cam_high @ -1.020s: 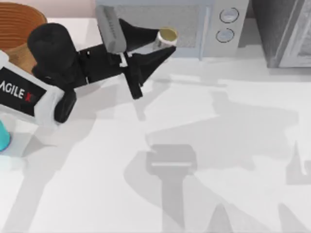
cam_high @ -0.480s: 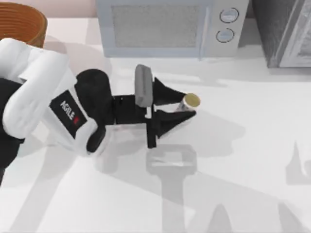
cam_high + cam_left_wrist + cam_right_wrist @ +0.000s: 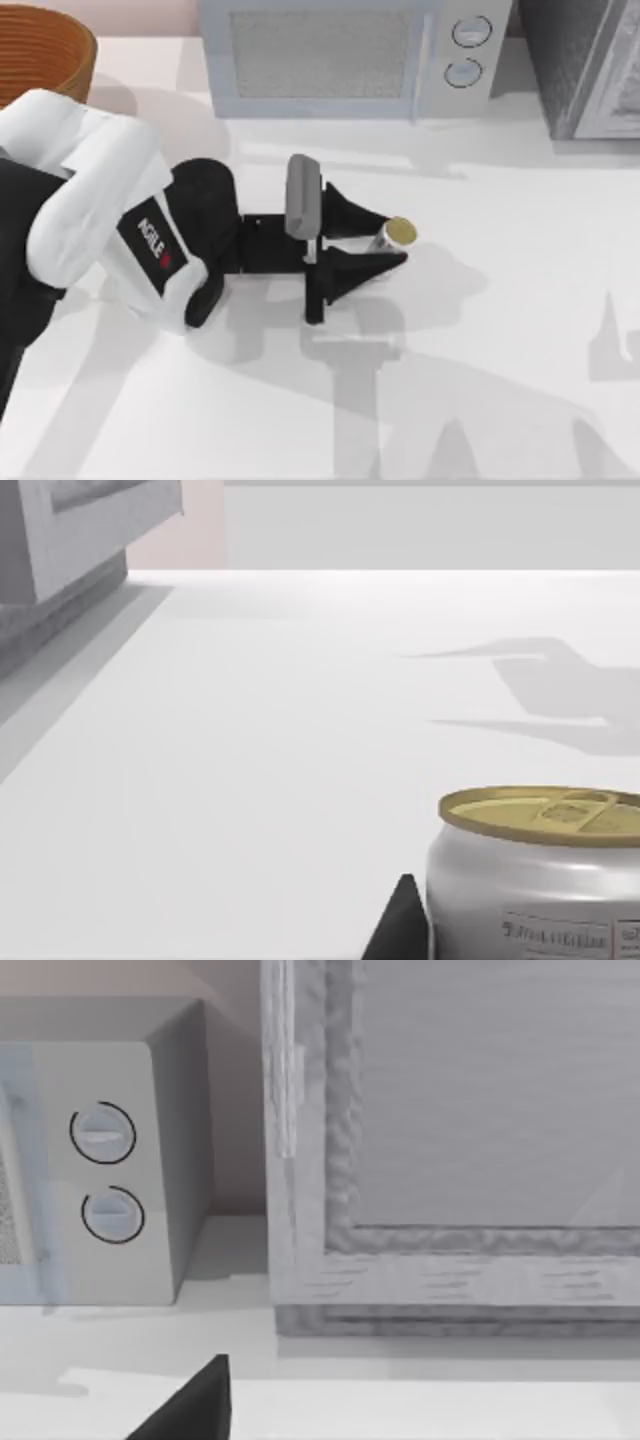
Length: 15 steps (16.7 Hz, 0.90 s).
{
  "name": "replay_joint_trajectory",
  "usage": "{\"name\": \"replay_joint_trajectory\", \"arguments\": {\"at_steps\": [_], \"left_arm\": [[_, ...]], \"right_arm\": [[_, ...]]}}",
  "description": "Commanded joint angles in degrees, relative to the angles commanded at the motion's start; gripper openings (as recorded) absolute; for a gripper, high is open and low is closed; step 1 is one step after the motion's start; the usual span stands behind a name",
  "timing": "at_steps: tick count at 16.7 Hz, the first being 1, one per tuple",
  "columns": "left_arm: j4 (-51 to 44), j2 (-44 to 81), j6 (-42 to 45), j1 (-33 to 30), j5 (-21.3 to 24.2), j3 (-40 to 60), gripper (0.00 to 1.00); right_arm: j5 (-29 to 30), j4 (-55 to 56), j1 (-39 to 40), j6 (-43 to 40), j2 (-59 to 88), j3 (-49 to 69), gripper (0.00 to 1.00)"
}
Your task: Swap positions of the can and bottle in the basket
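The left gripper, fingers pinching the can, has sunk slightly since half a second ago toward the desk at frame centre, well apart from the basket upper left, probably about to set it down.

Bright, even light with soft shadows all over the white table

Grey shadows fall below and right of the left arm, so the light looks to come from above and behind it, and a layered patch pools right of the can. No harsh glare; the can's gold top has a mild sheen in the left wrist view. The microwave front looks a bit soft and grainy, and edges look straight.
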Motion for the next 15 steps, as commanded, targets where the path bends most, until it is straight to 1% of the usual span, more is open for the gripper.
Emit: {"name": "replay_joint_trajectory", "arguments": {"at_steps": [1,14,15], "left_arm": [[0.0,0.0,0.0,0.0,0.0,0.0,0.0],[0.0,0.0,0.0,0.0,0.0,0.0,0.98],[0.0,0.0,0.0,0.0,0.0,0.0,1.0]], "right_arm": [[0.0,0.0,0.0,0.0,0.0,0.0,1.0],[0.0,0.0,0.0,0.0,0.0,0.0,1.0],[0.0,0.0,0.0,0.0,0.0,0.0,1.0]]}}
